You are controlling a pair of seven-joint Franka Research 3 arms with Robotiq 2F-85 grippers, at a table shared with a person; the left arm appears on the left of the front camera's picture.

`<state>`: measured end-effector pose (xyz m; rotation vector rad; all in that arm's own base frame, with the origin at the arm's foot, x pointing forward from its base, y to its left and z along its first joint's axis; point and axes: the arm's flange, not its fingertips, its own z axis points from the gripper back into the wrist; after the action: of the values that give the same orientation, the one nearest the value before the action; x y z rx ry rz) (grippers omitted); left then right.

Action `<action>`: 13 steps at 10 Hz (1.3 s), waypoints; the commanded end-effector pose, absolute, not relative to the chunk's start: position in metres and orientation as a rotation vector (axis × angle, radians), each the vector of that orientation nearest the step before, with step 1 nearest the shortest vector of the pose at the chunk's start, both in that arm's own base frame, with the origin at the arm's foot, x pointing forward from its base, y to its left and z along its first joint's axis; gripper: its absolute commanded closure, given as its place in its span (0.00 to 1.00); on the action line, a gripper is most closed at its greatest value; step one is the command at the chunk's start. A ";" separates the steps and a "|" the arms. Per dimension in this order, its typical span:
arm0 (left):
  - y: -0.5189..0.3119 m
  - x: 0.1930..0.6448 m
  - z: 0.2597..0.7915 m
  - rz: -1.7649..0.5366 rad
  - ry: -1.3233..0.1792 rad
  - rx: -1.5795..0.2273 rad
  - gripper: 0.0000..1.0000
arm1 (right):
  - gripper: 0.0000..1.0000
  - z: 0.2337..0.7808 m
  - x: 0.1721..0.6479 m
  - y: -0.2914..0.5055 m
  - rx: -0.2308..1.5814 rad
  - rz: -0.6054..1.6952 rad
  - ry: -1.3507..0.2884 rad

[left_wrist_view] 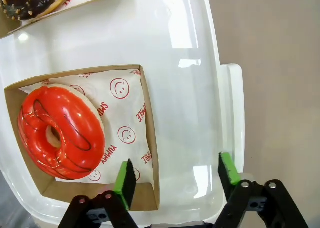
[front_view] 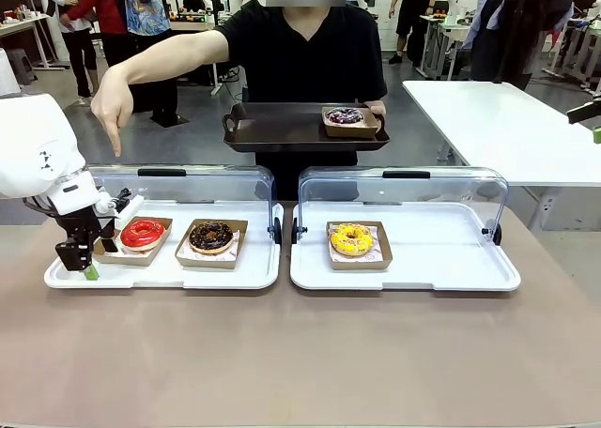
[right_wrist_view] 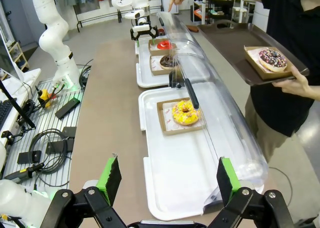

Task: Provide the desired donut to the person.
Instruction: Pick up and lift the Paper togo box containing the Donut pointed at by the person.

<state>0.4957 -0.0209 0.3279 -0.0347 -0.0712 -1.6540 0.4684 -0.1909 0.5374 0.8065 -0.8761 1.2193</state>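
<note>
Red donut (front_view: 143,232) sat in its box (left_wrist_view: 65,190) at the left end of the left tray (front_view: 160,270), with a chocolate donut (front_view: 210,236) beside it on that tray. The person (front_view: 300,62) pointed down at the red one from behind the tray. Left hand (left_wrist_view: 175,174) was partway open at that end of the tray, straddling the box's side wall and gripping nothing. Right hand (right_wrist_view: 167,180) was wide open and empty, well away from that tray.

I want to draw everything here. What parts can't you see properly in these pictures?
Left wrist view: chocolate donut, cut by the top edge.
Front view: left end effector, its body hides where it meets the red donut's box.
Right wrist view: red donut, too small for detail.
Front view: tray hides most of the hand holding it.
</note>
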 end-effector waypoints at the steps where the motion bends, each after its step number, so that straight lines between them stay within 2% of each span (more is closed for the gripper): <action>1: -0.016 0.494 0.330 -1.691 -0.105 -0.020 0.73 | 0.00 0.537 0.468 -0.191 0.816 1.226 -0.878; 2: -0.016 0.493 0.332 -1.692 -0.112 -0.017 1.00 | 0.00 0.537 0.468 -0.191 0.816 1.226 -0.878; 4: -0.015 0.491 0.334 -1.692 -0.116 -0.014 1.00 | 0.00 0.537 0.468 -0.191 0.816 1.226 -0.878; 5: -0.016 0.492 0.336 -1.694 -0.114 -0.017 0.93 | 0.00 0.537 0.468 -0.191 0.816 1.226 -0.878; 6: -0.017 0.492 0.337 -1.698 -0.112 -0.025 1.00 | 0.00 0.537 0.468 -0.191 0.816 1.226 -0.878; 11: -0.016 0.489 0.344 -1.722 -0.096 -0.040 1.00 | 0.00 0.537 0.468 -0.191 0.816 1.226 -0.878; 13: -0.021 0.476 0.359 -1.735 -0.015 -0.032 1.00 | 0.00 0.537 0.468 -0.191 0.816 1.226 -0.878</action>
<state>0.4894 -0.0214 0.3482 -0.0303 -0.0646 -1.7058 0.4684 -0.1909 0.5373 0.8065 -0.8761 1.2193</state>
